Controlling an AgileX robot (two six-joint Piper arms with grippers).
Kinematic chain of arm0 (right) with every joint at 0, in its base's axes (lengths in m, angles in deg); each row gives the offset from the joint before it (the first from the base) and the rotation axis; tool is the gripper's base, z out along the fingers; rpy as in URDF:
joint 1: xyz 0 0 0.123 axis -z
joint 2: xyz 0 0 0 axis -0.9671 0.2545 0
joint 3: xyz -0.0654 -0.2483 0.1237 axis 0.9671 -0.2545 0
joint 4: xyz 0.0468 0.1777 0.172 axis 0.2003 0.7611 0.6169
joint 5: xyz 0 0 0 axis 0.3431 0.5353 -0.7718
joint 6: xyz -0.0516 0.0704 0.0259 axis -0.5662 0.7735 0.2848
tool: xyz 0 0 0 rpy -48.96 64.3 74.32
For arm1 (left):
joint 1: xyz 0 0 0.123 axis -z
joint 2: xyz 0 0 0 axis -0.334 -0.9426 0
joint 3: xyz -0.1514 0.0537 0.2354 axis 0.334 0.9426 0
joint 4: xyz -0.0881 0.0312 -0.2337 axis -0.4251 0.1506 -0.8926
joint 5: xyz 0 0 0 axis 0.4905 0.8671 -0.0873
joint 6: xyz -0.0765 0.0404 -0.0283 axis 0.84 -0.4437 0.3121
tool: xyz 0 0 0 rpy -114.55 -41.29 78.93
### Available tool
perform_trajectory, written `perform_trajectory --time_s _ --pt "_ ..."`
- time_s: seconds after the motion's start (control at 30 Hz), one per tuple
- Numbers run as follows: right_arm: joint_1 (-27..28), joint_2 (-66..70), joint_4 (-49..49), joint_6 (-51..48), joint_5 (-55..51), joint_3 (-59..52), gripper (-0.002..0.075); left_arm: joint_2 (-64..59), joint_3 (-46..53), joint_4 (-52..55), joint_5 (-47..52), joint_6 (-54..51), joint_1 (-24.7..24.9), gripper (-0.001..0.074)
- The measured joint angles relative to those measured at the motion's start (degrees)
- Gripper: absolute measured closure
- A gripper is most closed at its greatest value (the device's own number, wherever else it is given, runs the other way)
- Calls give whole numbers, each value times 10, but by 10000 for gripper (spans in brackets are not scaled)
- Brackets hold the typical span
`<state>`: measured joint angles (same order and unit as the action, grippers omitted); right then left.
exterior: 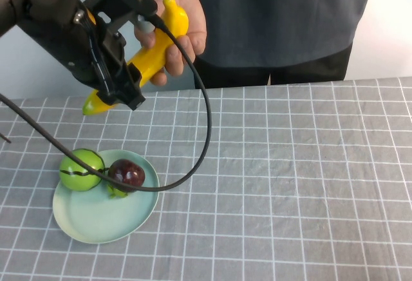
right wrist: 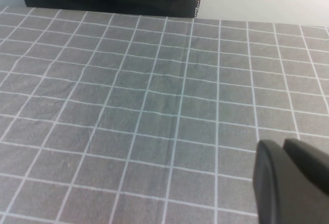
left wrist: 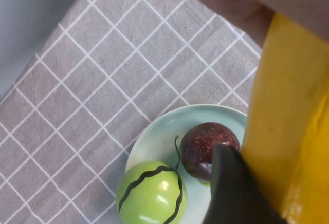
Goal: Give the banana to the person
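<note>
Left gripper (exterior: 125, 81) fingers clamp banana (exterior: 151, 55) above plate (exterior: 96, 220); person's hand (exterior: 187, 26) grips its upper end. Right gripper (right wrist: 293, 183) low over desk (right wrist: 154, 106), fingers closed.

Grey checked table (exterior: 309, 178) – pale green plate (exterior: 96, 220) on left side.

One banana (exterior: 151, 55), two round fruits (exterior: 82, 169), one plate (exterior: 96, 220)

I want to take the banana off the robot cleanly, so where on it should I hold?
Hold the banana's upper, thicker half, where the person's hand already wraps it, coming from the person's side. The left gripper clamps it lower down, near the greenish tip, so that end is blocked. The right gripper stays low over the bare cloth.
</note>
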<state>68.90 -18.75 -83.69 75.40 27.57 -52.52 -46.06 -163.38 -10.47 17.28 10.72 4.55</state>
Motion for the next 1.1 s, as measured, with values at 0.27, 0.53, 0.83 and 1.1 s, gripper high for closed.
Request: perform_trajectory --time_s 0.27,0.53,0.83,1.1 --pt "0 0 0 0 0 0 735 1 0 0 -2 6 1 300" --pt "0 0 0 0 0 0 735 143 69 4 -47 35 1 115" --pt "0 0 0 0 0 0 735 419 240 7 -53 110 1 645" --pt "0 0 0 0 0 0 735 645 400 4 -90 175 1 729"
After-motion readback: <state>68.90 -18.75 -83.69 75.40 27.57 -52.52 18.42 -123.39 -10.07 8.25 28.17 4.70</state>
